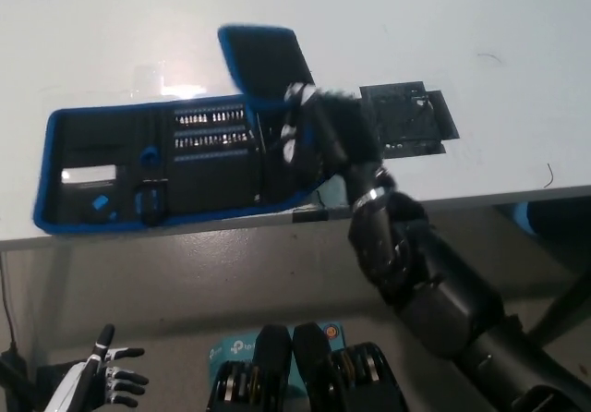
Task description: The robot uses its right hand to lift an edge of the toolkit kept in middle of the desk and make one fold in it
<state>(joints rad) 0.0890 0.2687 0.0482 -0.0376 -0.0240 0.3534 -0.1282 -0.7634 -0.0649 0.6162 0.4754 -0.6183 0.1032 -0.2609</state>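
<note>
Toolkit (166, 167) lies along the worktop (388, 24) across the middle left of the frame, its long axis running left to right, rows of bits showing on the part lying flat. I have my right hand (309, 130) at its right end, fingers closed on the end flap (263, 61), which stands tilted up toward the upper middle of the frame. The flat part stretches away to the left of my fingers, so I judge the fold has to carry the flap leftward along that axis. A black card (406, 121) lies bare just right of the hand. My left hand (97, 384) rests low at the bottom left, fingers spread, well apart from the worktop.
</note>
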